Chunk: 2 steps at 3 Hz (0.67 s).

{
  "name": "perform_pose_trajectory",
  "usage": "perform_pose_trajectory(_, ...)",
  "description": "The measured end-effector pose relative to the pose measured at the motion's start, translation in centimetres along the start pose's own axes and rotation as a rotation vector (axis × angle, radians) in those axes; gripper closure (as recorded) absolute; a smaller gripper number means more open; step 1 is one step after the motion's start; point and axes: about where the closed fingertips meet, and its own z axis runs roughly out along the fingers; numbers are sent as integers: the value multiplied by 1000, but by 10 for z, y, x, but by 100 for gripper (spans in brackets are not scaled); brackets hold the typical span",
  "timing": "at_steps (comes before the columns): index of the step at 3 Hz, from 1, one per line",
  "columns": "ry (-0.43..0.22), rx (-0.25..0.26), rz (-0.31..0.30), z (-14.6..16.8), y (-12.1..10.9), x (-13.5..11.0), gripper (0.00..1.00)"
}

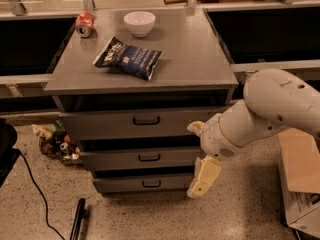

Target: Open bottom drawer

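Observation:
The bottom drawer (pixel 125 183) is the lowest, shallowest grey front of the cabinet, with a small black bar handle (pixel 151 183). It looks closed or nearly closed. Above it are the mid-sized drawer (pixel 120 159) and the tallest top drawer (pixel 105 121). My gripper (pixel 199 154) hangs off the white arm (pixel 265 114) at the cabinet's right front. Its fingers are spread open and empty. The lower finger (pixel 203 177) points down beside the bottom drawer's right end, to the right of the handle and apart from it.
On the cabinet top (pixel 190 54) lie a blue chip bag (pixel 129 58), a white bowl (pixel 139 23) and a red can (pixel 85 24). A cardboard box (pixel 302 179) stands on the floor at right. Clutter (pixel 57 141), a black cable (pixel 35 194) and a black bar (pixel 76 219) lie at left.

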Motion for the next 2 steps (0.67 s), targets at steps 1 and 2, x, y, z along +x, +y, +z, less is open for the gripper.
perform_pose_trajectory(1, 67, -20, -19, 40, 7, 26, 0)
perform_pose_trajectory(2, 108, -52, -26, 106, 22, 76, 0)
